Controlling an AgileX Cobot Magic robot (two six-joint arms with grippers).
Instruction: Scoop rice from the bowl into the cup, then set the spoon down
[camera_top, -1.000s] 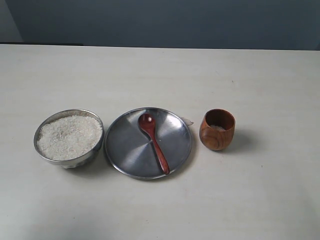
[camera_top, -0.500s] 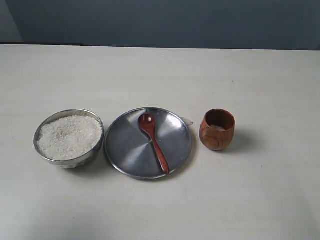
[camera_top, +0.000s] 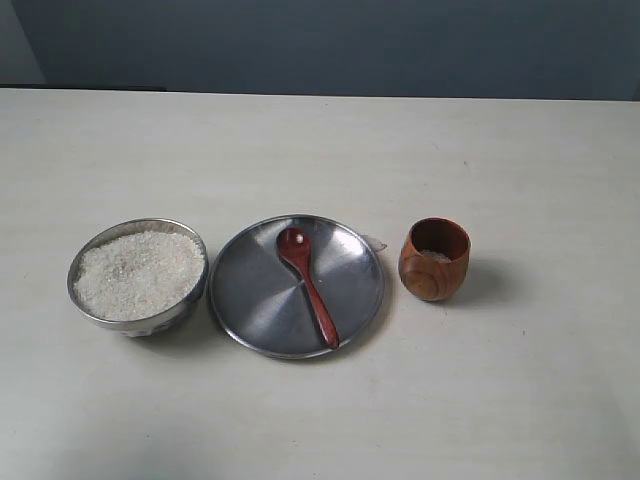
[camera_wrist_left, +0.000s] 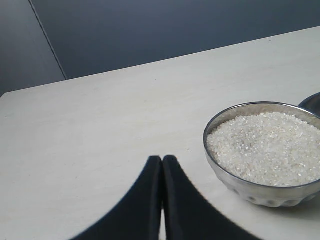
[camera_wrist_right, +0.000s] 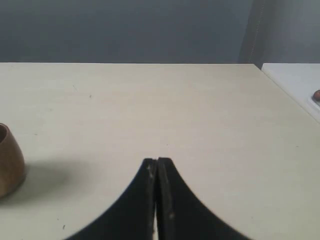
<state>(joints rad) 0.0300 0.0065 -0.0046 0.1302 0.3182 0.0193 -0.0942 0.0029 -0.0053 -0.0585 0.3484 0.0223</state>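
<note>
The steel bowl (camera_top: 138, 275) full of white rice (camera_top: 138, 273) stands at the left of the table. A reddish-brown wooden spoon (camera_top: 307, 284) lies on the flat steel plate (camera_top: 250, 290) in the middle, its oval bowl toward the far side. The wooden cup (camera_top: 435, 259) stands to the right, a little rice inside. Neither gripper shows in the exterior view. My left gripper (camera_wrist_left: 162, 159) is shut and empty, beside the bowl (camera_wrist_left: 260, 187) with its rice (camera_wrist_left: 267, 147). My right gripper (camera_wrist_right: 157, 161) is shut and empty, apart from the cup (camera_wrist_right: 9, 162).
A small clear scrap (camera_top: 377, 242) lies at the plate's right rim. The plate's edge (camera_wrist_left: 312, 101) shows past the bowl. The table's edge and a white surface (camera_wrist_right: 295, 80) lie beyond my right gripper. A dark wall backs the table.
</note>
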